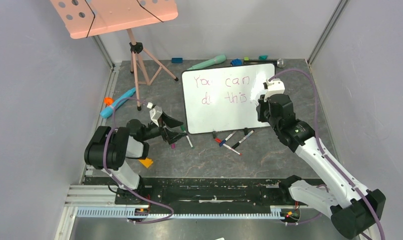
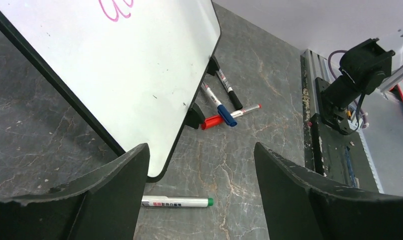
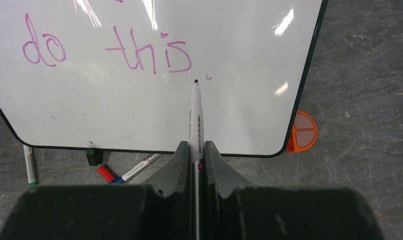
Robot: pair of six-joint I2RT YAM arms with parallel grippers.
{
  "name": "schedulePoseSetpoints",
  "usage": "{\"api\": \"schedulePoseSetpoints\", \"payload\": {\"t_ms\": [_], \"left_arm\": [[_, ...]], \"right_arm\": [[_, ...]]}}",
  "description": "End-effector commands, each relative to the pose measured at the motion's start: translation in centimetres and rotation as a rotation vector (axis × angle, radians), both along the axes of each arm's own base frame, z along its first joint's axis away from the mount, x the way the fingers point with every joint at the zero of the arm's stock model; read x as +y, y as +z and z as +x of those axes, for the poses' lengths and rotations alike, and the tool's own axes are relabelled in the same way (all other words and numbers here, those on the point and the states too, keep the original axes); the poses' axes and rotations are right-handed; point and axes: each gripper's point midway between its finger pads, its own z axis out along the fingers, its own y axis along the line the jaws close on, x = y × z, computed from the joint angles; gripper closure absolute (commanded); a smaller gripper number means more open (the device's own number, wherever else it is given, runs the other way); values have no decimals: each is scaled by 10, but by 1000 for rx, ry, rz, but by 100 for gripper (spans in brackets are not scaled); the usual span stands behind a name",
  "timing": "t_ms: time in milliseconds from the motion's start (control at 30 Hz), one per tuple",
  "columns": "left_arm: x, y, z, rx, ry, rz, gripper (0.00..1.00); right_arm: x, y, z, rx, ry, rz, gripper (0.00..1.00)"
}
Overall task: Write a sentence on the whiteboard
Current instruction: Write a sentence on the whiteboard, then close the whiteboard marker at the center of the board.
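The left gripper (image 2: 200,150) hovers with its jaws apart and empty at the near left corner of the whiteboard (image 2: 114,65), which sits mid-table. The right gripper (image 3: 197,147) is clamped on a marker (image 3: 195,112), tip just beside a small dot (image 3: 208,77) after "this". The sentence (image 3: 107,50) looks complete. It seems best to lift the tip straight off, so nothing smears.

Whiteboard (image 1: 224,107) is glossy white with a thin dark frame, sentence (image 1: 233,81) in magenta. Table (image 1: 269,150) is grey with pale marbling. Marker (image 3: 195,115) white, red tip. Pink board (image 1: 114,15) with round holes at 11 o'clock.
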Motion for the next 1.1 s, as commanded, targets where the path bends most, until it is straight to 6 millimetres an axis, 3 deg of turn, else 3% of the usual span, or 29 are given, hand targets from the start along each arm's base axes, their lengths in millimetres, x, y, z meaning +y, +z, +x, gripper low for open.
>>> {"api": "schedulePoseSetpoints", "payload": {"t_ms": [0,67,100,633,800,900,1067], "left_arm": [[-2,15,-6,-206,-8,31,17],[-5,15,-12,-229,-32,38,13],[-5,15,-13,-234,-28,39,1],[-16,17,-43,-333,-157,59,0],[-5,18,-40,-361,50,70,0],[-1,49,-44,-308,143,-22,0],[10,56,-42,-162,252,-24,2]], "right_arm": [[2,12,2,-51,16,26,100],[2,14,2,-55,15,29,100],[3,15,1,-58,16,32,100],[6,25,-8,-83,45,72,100],[10,31,-15,-99,77,101,100],[8,39,-20,-116,87,101,100],[9,51,-30,-140,108,131,100]]}}
